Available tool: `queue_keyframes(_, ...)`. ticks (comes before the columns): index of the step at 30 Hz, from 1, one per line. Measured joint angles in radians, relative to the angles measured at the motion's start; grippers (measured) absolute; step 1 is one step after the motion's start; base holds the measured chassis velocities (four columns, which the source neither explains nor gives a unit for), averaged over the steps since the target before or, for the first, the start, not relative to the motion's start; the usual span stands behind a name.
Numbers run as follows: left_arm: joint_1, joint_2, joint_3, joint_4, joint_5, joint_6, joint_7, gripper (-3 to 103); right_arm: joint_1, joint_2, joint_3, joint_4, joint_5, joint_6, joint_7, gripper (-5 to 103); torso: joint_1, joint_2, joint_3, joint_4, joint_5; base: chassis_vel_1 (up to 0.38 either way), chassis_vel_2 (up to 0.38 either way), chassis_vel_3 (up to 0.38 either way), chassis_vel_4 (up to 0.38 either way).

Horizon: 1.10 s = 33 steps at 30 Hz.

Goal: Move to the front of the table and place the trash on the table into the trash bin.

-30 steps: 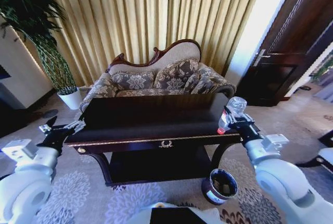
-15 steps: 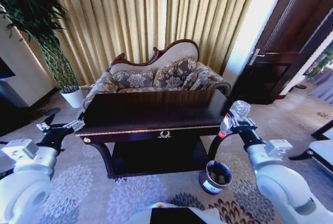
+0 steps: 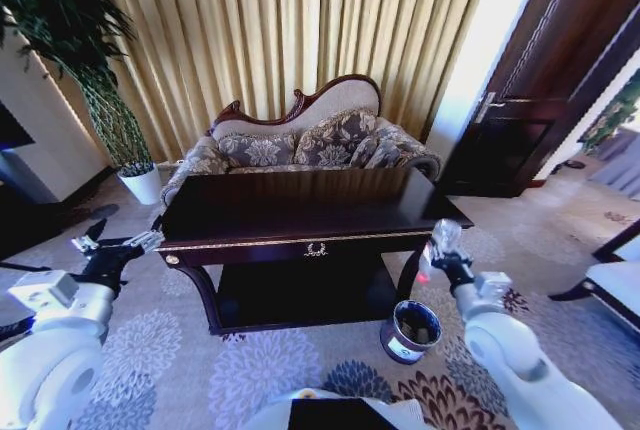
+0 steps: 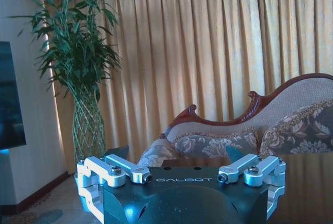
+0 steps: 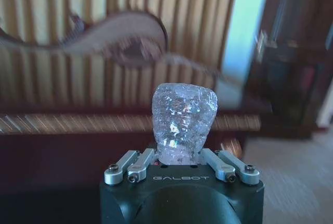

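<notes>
Right pincer [image 3: 437, 256]: mine, held off the right front corner of the desk, above and just right of the bin; clamped on the bottle, seen from behind at [image 5: 182, 165].
Bottle [image 3: 440, 242]: clear plastic, upright in my right pincer, red showing at its lower end; in the right wrist view [image 5: 183, 121] its crumpled clear body rises above the fingers, and the cap and label are hidden behind the pincer body.
Left pincer [image 3: 118, 246]: mine, held off the left front corner of the desk, fingers spread apart and holding nothing; pincer body cut off at the frame edge in the left wrist view [image 4: 181, 177].
Desk [image 3: 300, 212]: dark glossy wood, gold ornament on the front edge, lower shelf in shadow; its top shows bare.
Bin [image 3: 410, 331]: round, dark, pale rim, on the carpet by the right front desk leg; contents too dark to make out.
Sofa [image 3: 305, 140]: behind the desk, lower part hidden by it.
Plant pot [image 3: 139, 185]: white, at the far left; the plant is cut off at the top.
</notes>
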Motion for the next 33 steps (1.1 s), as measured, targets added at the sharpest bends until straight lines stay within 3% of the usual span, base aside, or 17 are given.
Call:
queue_keyframes(10, 0.002, 0.010, -0.011, 0.000, 0.022, -0.026, 0.009, 100, 0.178, 0.052, -0.058, -0.426, -0.054, 0.046, -0.048, 25, 0.000, 0.000, 0.000, -0.0001, -0.0002, 0.000, 0.000, 0.000, 0.000)
queue_keyframes(18, -0.001, 0.009, -0.007, 0.000, 0.022, -0.030, 0.009, 100, 0.243, 0.096, -0.085, -0.567, -0.115, 0.071, -0.054, 23, 0.000, 0.000, 0.000, 0.0000, -0.0001, 0.000, 0.000, 0.000, 0.000)
queue_keyframes(20, 0.000, 0.015, -0.012, 0.000, 0.021, -0.032, 0.009, 100, 0.245, 0.100, -0.091, -0.571, -0.136, 0.072, -0.062, 33, 0.000, 0.000, 0.000, -0.0004, -0.0003, 0.000, 0.000, 0.000, 0.000)
queue_keyframes(25, 0.000, 0.017, -0.012, 0.001, 0.021, -0.040, 0.009, 100, 0.259, 0.103, -0.096, -0.580, -0.142, 0.077, -0.066, 44, 0.000, 0.000, 0.000, -0.0002, -0.0003, 0.000, 0.000, 0.000, 0.000)
queue_keyframes(30, 0.004, 0.020, -0.018, 0.001, 0.023, -0.063, 0.014, 100, 0.264, 0.104, -0.093, -0.591, -0.150, 0.086, -0.065, 71, 0.000, 0.000, 0.000, -0.0001, -0.0003, 0.000, 0.000, 0.000, 0.000)
queue_keyframes(32, 0.004, 0.021, -0.020, 0.001, 0.023, -0.064, 0.014, 100, 0.259, 0.103, -0.092, -0.587, -0.151, 0.087, -0.066, 71, 0.000, 0.000, 0.000, -0.0002, -0.0002, 0.000, 0.000, 0.000, 0.000)
queue_keyframes(33, 0.004, 0.023, -0.021, 0.001, 0.023, -0.065, 0.014, 100, 0.254, 0.101, -0.090, -0.582, -0.153, 0.088, -0.066, 77, 0.000, 0.000, 0.000, -0.0002, -0.0003, 0.000, 0.000, 0.000, 0.000)
